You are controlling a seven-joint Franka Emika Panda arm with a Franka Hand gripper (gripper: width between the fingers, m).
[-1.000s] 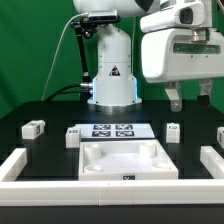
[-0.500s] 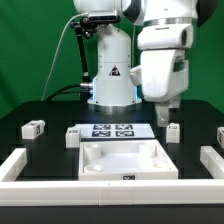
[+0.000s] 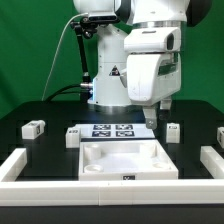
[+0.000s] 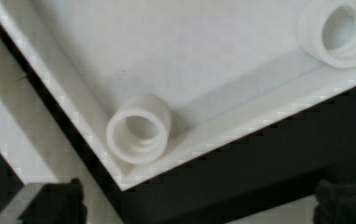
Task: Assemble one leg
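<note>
Several small white legs with tags lie on the black table: one at the far left (image 3: 33, 127), one beside the marker board (image 3: 73, 136), one on the right (image 3: 173, 131), one at the right edge (image 3: 221, 135). My gripper (image 3: 158, 110) hangs open and empty above the front right corner of the large white panel (image 3: 125, 160), left of the right leg. In the wrist view my gripper (image 4: 196, 205) is open over the panel (image 4: 193, 60), with its dark fingertips (image 4: 50, 200) at the frame's corners and a corner socket (image 4: 143, 130) between them. No leg shows in the wrist view.
The marker board (image 3: 113, 129) lies behind the panel. White rail pieces stand at the front left (image 3: 20, 165) and front right (image 3: 212, 160). The robot base (image 3: 112, 80) stands at the back.
The arm has swung from the exterior view's right toward the left and come lower, now over the panel's front right corner. The gripper stays open and empty.
</note>
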